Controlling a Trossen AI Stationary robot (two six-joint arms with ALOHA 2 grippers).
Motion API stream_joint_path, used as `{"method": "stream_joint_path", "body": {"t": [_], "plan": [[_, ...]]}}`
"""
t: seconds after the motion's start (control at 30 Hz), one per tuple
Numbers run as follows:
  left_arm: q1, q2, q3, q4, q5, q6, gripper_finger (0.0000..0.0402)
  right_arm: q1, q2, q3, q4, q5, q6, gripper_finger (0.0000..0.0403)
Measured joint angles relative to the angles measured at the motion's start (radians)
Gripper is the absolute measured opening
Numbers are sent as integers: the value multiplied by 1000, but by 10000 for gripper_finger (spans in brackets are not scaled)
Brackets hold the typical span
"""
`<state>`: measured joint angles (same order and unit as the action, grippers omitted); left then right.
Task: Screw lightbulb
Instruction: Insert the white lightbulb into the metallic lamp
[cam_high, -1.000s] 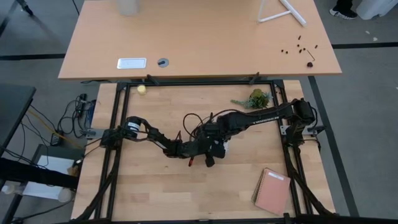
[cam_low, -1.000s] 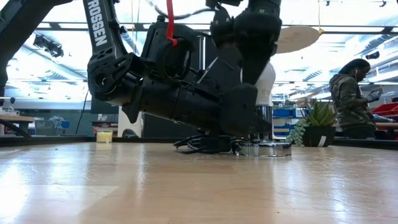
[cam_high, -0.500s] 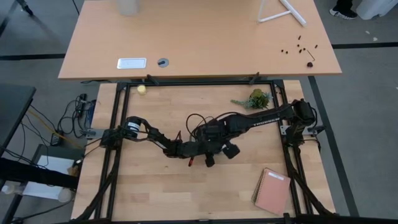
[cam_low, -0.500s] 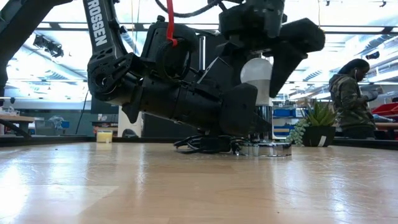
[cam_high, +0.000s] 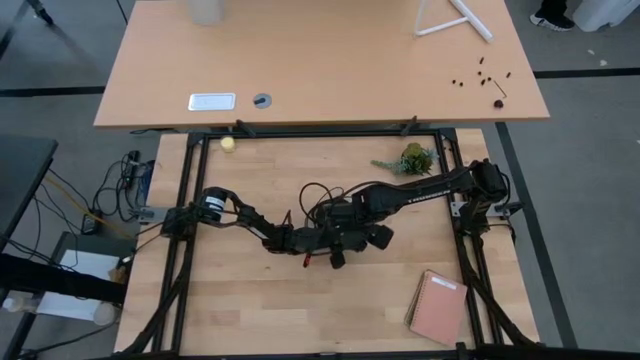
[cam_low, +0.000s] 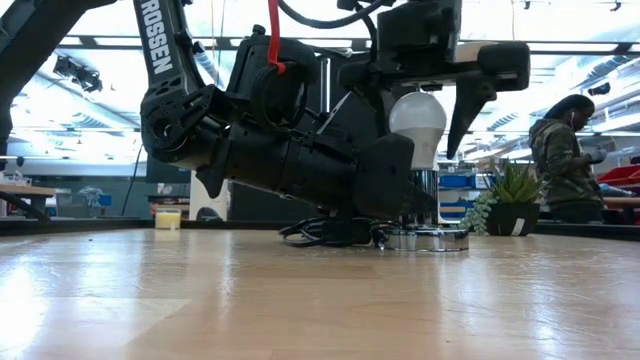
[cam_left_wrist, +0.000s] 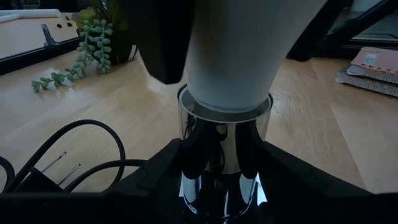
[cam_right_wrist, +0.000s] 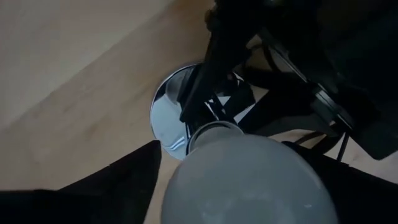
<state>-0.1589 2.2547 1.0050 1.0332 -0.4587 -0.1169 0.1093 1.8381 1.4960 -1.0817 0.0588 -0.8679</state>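
The white lightbulb (cam_low: 418, 122) stands upright with its base in the chrome tube (cam_left_wrist: 224, 134) of the silver socket, whose round disc (cam_low: 425, 239) lies on the table. My right gripper (cam_low: 420, 112) hangs over the bulb, pointing down and open. One finger (cam_low: 468, 100) stands on each side of the globe, with a narrow gap showing. The bulb also shows at the lower middle of the right wrist view (cam_right_wrist: 249, 183). My left gripper (cam_high: 335, 248) lies low at the socket, shut on its tube. In the high view my right gripper (cam_high: 358, 235) hides the bulb. My left gripper pinches the socket's upright chrome tube (cam_left_wrist: 219, 146) between its two fingers (cam_left_wrist: 194, 152), just under the bulb's neck. The fingers come level from the table's left side and lie across the tube. The socket stays upright with its disc on the table.
The black cord (cam_low: 320, 232) loops on the table behind the socket. A green plant (cam_high: 410, 158) lies at the far right, a pink notebook (cam_high: 438, 307) at the near right and a yellowish ball (cam_high: 228, 143) at the far left. A person (cam_low: 565, 155) stands beyond the table.
My right gripper has turned about the bulb's upright axis. One finger, which stood in front of the bulb in the low view, has swung out to the side, so the globe now shows whole. The bulb, the socket and my left gripper have stayed put.
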Motion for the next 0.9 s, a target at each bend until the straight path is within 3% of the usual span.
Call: {"method": "stream_joint_path", "body": {"t": [0.27, 0.43, 0.67, 0.9], "plan": [[0, 0, 0, 0, 3, 0, 198, 0, 0, 1, 9, 1, 126, 258], [0, 0, 1, 0, 4, 0, 198, 0, 5, 3, 11, -2, 286, 256], [-1, 0, 0, -2, 4, -4, 198, 0, 34, -5, 84, -32, 557, 295], [-1, 0, 0, -1, 4, -4, 198, -6, 39, -4, 98, -11, 828, 269]]}}
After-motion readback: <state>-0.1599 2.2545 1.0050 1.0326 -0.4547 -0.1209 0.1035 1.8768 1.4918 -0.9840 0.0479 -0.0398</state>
